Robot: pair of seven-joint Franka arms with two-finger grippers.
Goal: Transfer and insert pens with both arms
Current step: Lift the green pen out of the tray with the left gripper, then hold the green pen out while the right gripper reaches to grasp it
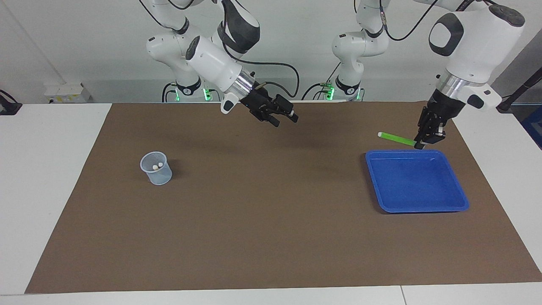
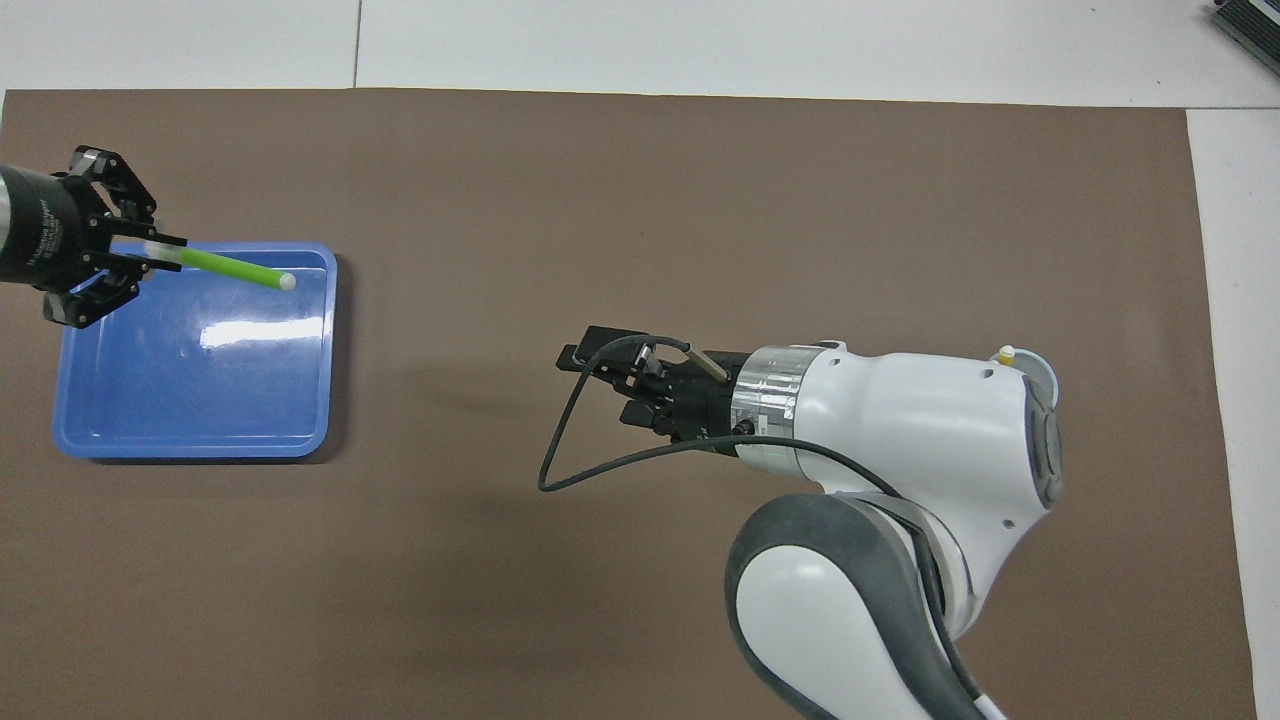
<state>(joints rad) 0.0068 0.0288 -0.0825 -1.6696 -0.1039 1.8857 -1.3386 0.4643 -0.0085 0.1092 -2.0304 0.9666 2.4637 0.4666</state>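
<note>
Green pen (image 1: 396,137), nearly level (pale tip toward the right arm), pinched in the closed left gripper (image 1: 419,145) above the blue tray; right gripper (image 1: 283,120) waits spread, empty, over the brown mat (image 1: 271,237).

Glossy blue plastic tray (image 2: 300,445); matt brown paper mat (image 1: 262,220); translucent plastic cup (image 1: 157,171).

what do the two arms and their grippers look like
Both arms are white, rounded and jointed, with dark grey patches at the joints and a silver ring at each wrist. The left gripper and right gripper are black, with two fingers each. Black cables loop along both arms, and green lights glow at their bases.
</note>
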